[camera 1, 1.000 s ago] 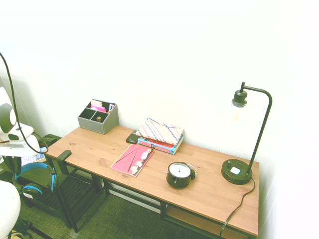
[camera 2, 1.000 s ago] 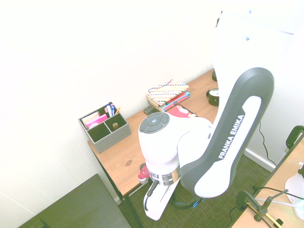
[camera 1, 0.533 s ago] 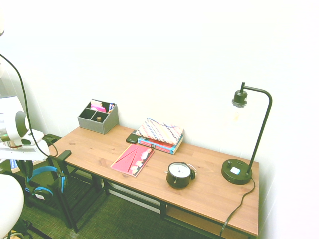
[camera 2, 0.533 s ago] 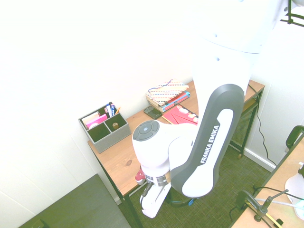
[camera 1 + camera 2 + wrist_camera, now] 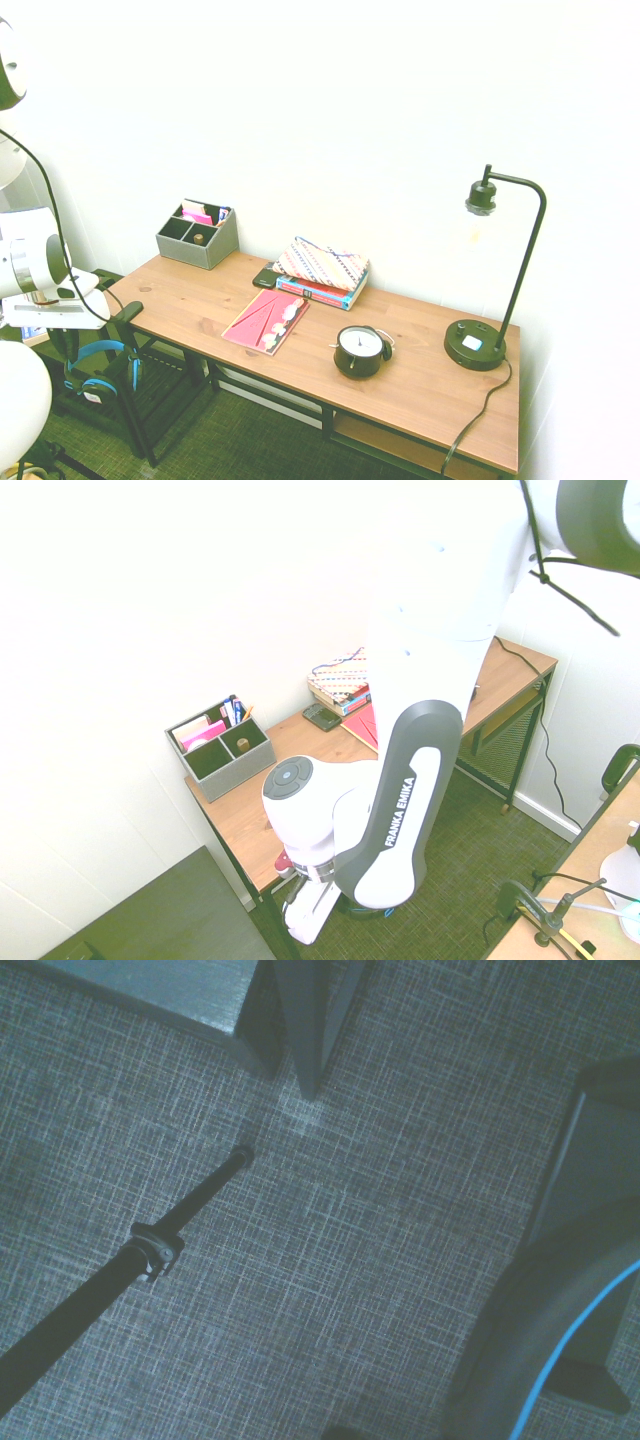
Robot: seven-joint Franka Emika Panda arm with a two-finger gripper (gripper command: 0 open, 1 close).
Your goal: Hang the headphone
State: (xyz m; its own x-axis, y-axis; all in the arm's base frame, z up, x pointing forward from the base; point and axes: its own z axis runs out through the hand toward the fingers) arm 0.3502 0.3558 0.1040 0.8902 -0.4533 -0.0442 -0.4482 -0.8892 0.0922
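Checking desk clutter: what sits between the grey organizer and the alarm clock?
In the first exterior view, a pink folder lies on the desk between the grey organizer and the alarm clock.

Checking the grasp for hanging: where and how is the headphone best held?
Grip the headphone at the crown of its blue headband, coming from above: the thin band arches upward and the ear cups dangle below it, likely keeping balance.

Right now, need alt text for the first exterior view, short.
At the frame's left edge the white robot arm holds the blue headphone low beside the desk's end, over green carpet. The wooden desk carries a grey organizer, stacked books, a pink folder, a black alarm clock and a black lamp.
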